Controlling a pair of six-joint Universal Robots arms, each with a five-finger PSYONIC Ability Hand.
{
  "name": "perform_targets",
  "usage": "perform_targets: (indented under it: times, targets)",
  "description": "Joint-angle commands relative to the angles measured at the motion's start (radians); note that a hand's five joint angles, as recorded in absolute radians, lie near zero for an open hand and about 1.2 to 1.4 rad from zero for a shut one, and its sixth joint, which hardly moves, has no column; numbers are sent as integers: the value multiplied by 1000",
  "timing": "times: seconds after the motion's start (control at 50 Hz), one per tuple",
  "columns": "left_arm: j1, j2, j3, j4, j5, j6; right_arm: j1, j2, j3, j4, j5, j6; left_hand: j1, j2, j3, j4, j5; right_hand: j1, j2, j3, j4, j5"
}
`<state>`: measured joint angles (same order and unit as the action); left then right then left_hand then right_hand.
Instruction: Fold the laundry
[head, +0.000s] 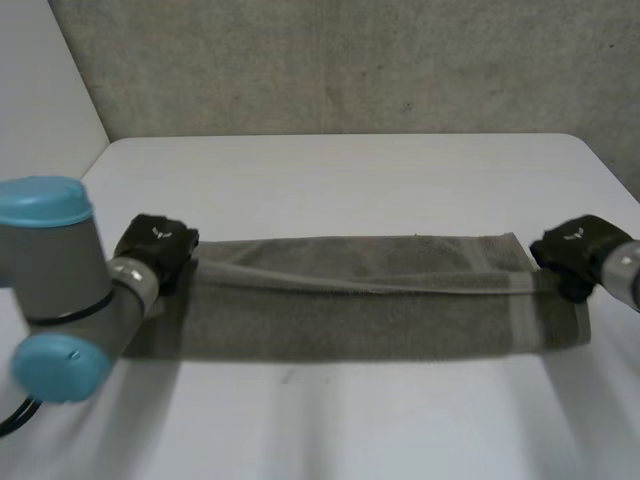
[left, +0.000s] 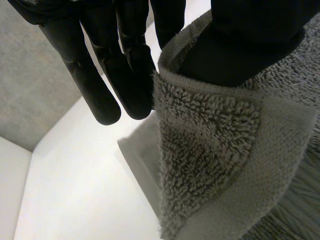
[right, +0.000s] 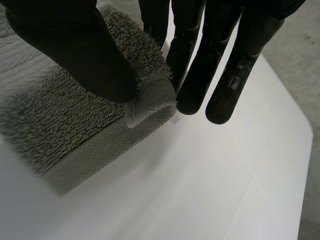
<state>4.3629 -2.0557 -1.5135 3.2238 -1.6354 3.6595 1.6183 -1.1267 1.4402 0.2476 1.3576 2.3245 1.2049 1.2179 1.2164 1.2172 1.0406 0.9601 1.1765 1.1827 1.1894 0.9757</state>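
Logging the head view: a grey towel (head: 380, 300) lies as one long band across the middle of the frame on the white table (head: 350, 170), running from centre left to centre right. It looks doubled lengthwise, and an upper layer's edge crosses it as a shallow slanting line. A paler woven stripe shows near its right end.

Left hand (head: 155, 245) is at the towel's left end, centre left of the frame. The left arm (head: 60, 290), grey with light-blue caps, fills the lower left corner. Right hand (head: 572, 250) is at the towel's right end, at the centre-right edge. A grey wall (head: 350, 60) spans the top of the frame behind the table.

Left wrist view: the left hand (left: 125, 75) has its fingers straight, and the thumb presses a hemmed corner of the towel (left: 210, 165) against them, so the corner is pinched. The cloth hangs from that grip, with the table surface beyond the fingertips.

Right wrist view: the right hand (right: 75, 50) lays its thumb on top of a corner of the towel (right: 60, 125), with straight fingers behind the hem. The cloth is nipped between thumb and fingers. The corner curls just at the thumb tip.
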Motion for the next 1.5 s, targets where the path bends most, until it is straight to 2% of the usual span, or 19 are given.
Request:
perform_targets:
  times: [0.02, 0.12, 0.28, 0.3, 0.32, 0.34, 0.36, 0.38, 0.44, 0.52, 0.56, 0.68, 0.78, 0.92, 1.08, 1.22, 1.42, 1.46, 1.5]
  targets:
    - [0, -202, 222, 54, -8, -1, 87, 197, -181, -155, 84, 24, 191, 178, 180, 179, 181, 436, 220, 214, 207, 246]
    - [0, -325, 367, 60, -3, -1, 113, 280, -247, -215, 104, 19, 191, 178, 180, 179, 181, 436, 220, 214, 207, 246]
    - [0, -409, 464, 62, -4, 1, 144, 372, -340, -278, 129, 18, 191, 178, 180, 179, 181, 436, 220, 214, 207, 246]
    - [0, -420, 469, 62, -1, 1, 144, 386, -348, -295, 138, 15, 191, 178, 180, 179, 181, 68, -148, -155, -161, -122]
    - [0, -426, 470, 66, 0, 1, 146, 399, -354, -301, 143, 15, 157, 144, 145, 145, 147, -415, -632, -638, -644, -605]
    - [0, -426, 470, 67, 0, 1, 146, 400, -354, -301, 143, 15, 157, 144, 145, 144, 146, -420, -636, -643, -649, -610]
    - [-2, -428, 469, 79, -1, 1, 146, 406, -362, -306, 158, 15, -384, -397, -396, -396, -394, -786, -1002, -1008, -1015, -976]
    - [-2, -425, 469, 97, -3, -4, 147, 403, -372, -309, 182, 18, -1030, -1043, -1042, -1043, -1041, -786, -1002, -1008, -1015, -976]
    - [-2, -416, 466, 136, 5, -6, 147, 374, -394, -317, 245, 33, -994, -1007, -1006, -1007, -1005, -786, -1002, -1008, -1015, -976]
    - [-8, -338, 449, 218, 3, -9, 146, 292, -386, -335, 262, 70, -1030, -1043, -1042, -1043, -1041, -786, -1002, -1008, -1015, -976]
    - [-9, -304, 438, 229, 3, -10, 137, 202, -356, -341, 244, 139, -1030, -1043, -1042, -1043, -1041, -786, -1002, -1008, -1015, -976]
    - [-9, -154, 356, 232, -3, -21, 133, 64, -290, -326, 192, 197, -1030, -1043, -1042, -1043, -1041, -786, -1002, -1008, -1015, -976]
    - [-11, -28, 212, 232, -1, -62, 126, -70, -155, -188, 95, 203, -1030, -1043, -1042, -1043, -1041, -786, -1002, -1008, -1015, -976]
    - [-20, 150, -58, 235, 2, -203, 58, -97, 16, -103, 54, 205, -1030, -1043, -1042, -1043, -1041, -749, -965, -971, -978, -939]
    - [-19, 213, -195, 244, -1, -311, -12, -107, 206, -202, -37, 197, -1030, -1043, -1042, -1043, -1041, -540, -757, -763, -770, -731]
    - [-5, 212, -232, 315, -6, -334, -63, -18, 238, -341, -101, 193, -1030, -1043, -1042, -1043, -1041, -435, -652, -658, -664, -625]
    - [0, 206, -254, 320, -4, -334, -86, 42, 241, -355, -101, 191, -1030, -1043, -1042, -1043, -1041, -344, -560, -566, -573, -534]
    - [0, 206, -255, 320, -6, -334, -86, 48, 241, -357, -101, 190, -1030, -1043, -1042, -1043, -1041, -282, -498, -505, -511, -472]
    - [0, 206, -260, 320, -6, -334, -86, 64, 235, -358, -101, 190, -1030, -1043, -1042, -1043, -1041, -101, -317, -324, -330, -291]
